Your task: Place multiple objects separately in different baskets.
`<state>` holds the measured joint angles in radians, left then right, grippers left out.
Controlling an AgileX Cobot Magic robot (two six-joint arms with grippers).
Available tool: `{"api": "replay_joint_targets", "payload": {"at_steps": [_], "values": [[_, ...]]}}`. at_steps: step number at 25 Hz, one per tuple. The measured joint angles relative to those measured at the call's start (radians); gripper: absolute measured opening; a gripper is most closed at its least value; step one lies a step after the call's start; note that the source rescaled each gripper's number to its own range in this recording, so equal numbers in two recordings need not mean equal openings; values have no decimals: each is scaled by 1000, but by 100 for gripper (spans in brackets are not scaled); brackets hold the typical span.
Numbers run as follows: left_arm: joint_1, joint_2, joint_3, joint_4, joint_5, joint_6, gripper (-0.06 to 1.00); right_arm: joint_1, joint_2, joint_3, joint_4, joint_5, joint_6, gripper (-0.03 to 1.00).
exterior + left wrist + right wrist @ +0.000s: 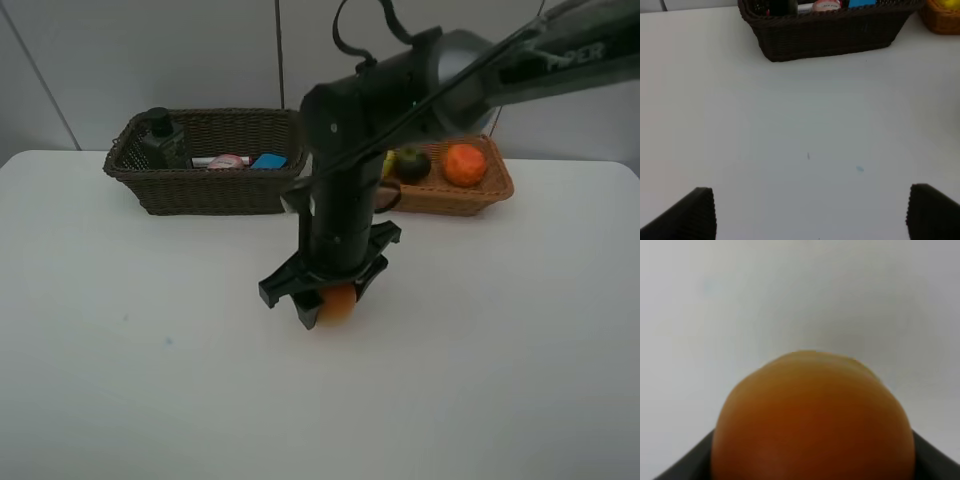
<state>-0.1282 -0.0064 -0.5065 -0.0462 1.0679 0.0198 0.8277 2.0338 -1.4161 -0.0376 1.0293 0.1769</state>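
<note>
My right gripper (335, 298) is down at the middle of the white table (120, 380), shut on the orange (342, 304). In the right wrist view the orange (812, 420) fills the space between the dark fingers (685, 467). The dark brown basket (200, 192) at the back holds a dark green pump bottle (160, 140), a pink bottle (228, 161) and a blue-topped block (268, 161). The tan basket (450, 198) holds a mangosteen (412, 163) and a red-orange fruit (465, 165). My left gripper (812, 192) hangs open over bare table, facing the dark basket (830, 35).
The right arm (400, 90) stretches from the upper right across the gap between the two baskets and hides part of the tan one. A corner of the tan basket (940, 22) with something yellow (947, 4) shows in the left wrist view.
</note>
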Motion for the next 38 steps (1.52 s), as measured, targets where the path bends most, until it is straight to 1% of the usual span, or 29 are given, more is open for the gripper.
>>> {"api": "replay_joint_targets", "payload": {"at_steps": [3,6,9,10,12,14,16,18,19,20,21,22,23,24,25,26,28,32,35,38], "values": [[0,0,0,0,0,0,100,-55,-23,-100,-62,49,-7,0],[0,0,0,0,0,0,100,-185,-23,-173,-90,23,-22,0],[0,0,0,0,0,0,100,-337,-23,-219,-98,-88,-26,0],[0,0,0,0,0,0,100,-381,-22,-228,-97,-142,-26,0],[0,0,0,0,0,0,100,-482,-14,-234,-73,-252,-28,0],[0,0,0,0,0,0,100,-559,2,-234,-44,-328,-30,0],[0,0,0,0,0,0,100,-619,24,-234,-15,-369,-47,0],[0,0,0,0,0,0,100,-651,43,-234,4,-389,-61,0],[0,0,0,0,0,0,100,-660,53,-234,7,-396,-63,12],[0,0,0,0,0,0,100,-664,59,-234,6,-399,-65,29],[0,0,0,0,0,0,100,-667,65,-234,6,-399,-66,58],[0,0,0,0,0,0,100,-668,68,-234,6,-400,-66,72],[0,0,0,0,0,0,100,-668,68,-234,6,-395,-68,83],[0,0,0,0,0,0,100,-668,69,-234,7,-393,-68,88],[0,0,0,0,0,0,100,-668,69,-234,8,-391,-68,92],[0,0,0,0,0,0,100,-668,68,-234,9,-383,-69,94],[0,0,0,0,0,0,100,-668,68,-234,13,-355,-70,94],[0,0,0,0,0,0,100,-668,65,-234,9,-259,-70,94],[0,0,0,0,0,0,100,-672,47,-234,-37,-221,-43,94],[0,0,0,0,0,0,100,-701,7,-234,-72,-202,-14,95]]}}
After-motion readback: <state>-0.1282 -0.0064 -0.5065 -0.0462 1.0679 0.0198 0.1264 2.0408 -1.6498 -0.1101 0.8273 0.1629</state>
